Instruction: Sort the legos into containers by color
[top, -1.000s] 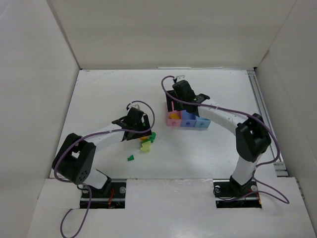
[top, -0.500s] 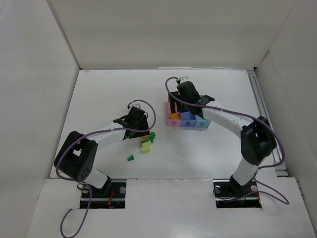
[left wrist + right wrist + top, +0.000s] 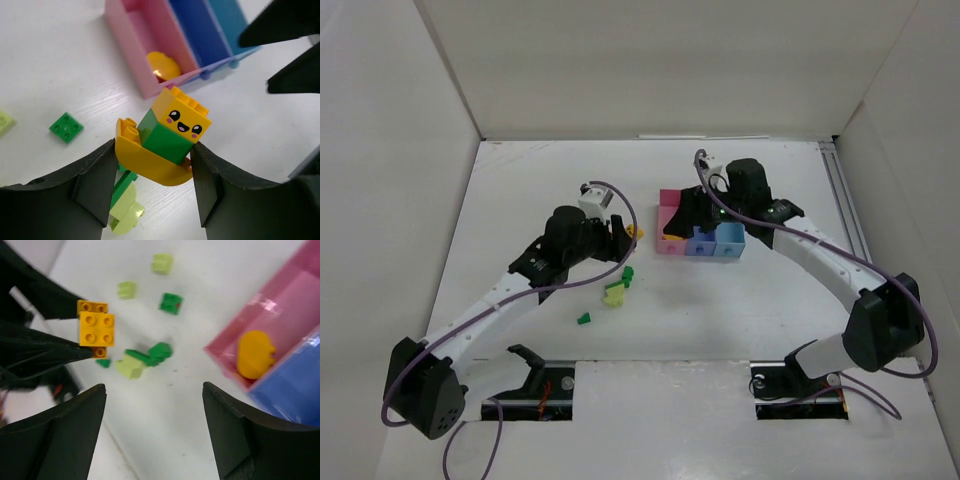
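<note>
My left gripper (image 3: pixel 625 232) (image 3: pixel 154 150) is shut on a stacked lego (image 3: pixel 167 132): an orange-yellow curved brick, a green brick and a yellow face brick. It holds the stack above the table just left of the pink bin (image 3: pixel 671 200) (image 3: pixel 130 45). An orange lego (image 3: pixel 162 66) (image 3: pixel 255 354) lies inside the pink bin. The medium blue bin (image 3: pixel 701 245) and the light blue bin (image 3: pixel 731 240) adjoin it. My right gripper (image 3: pixel 682 218) (image 3: pixel 154 390) is open and empty over the bins' left end. The held stack shows in the right wrist view (image 3: pixel 96 330).
Loose legos lie on the table left of the bins: green ones (image 3: pixel 628 273) (image 3: pixel 584 319) (image 3: pixel 66 127) and a lime one (image 3: pixel 614 295) (image 3: pixel 122 215). White walls enclose the table on three sides.
My left arm has lifted the orange-yellow stack from the pile and carried it right, toward the pink bin. My right gripper has risen over the bins.
</note>
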`<action>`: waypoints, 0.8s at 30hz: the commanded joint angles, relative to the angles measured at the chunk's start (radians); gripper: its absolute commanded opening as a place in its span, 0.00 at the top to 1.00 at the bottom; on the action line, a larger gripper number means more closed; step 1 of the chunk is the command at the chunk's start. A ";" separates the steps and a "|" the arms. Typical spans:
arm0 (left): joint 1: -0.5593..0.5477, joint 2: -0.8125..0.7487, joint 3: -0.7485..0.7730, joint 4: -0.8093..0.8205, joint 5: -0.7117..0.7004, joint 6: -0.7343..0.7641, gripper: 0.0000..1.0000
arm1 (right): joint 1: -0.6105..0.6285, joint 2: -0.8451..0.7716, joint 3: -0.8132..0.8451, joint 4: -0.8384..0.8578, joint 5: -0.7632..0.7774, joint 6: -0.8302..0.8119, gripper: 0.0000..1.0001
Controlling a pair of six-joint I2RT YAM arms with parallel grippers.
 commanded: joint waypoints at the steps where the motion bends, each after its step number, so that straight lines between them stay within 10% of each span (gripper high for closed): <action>1: -0.007 -0.071 -0.020 0.096 0.175 0.141 0.57 | 0.007 -0.028 -0.003 0.088 -0.321 0.015 0.17; 18: -0.067 -0.074 0.009 0.105 0.204 0.214 0.62 | 0.069 0.058 0.084 0.116 -0.284 0.197 0.17; 24: -0.076 -0.074 0.009 0.105 0.195 0.214 0.63 | 0.087 0.089 0.104 0.125 -0.266 0.219 0.37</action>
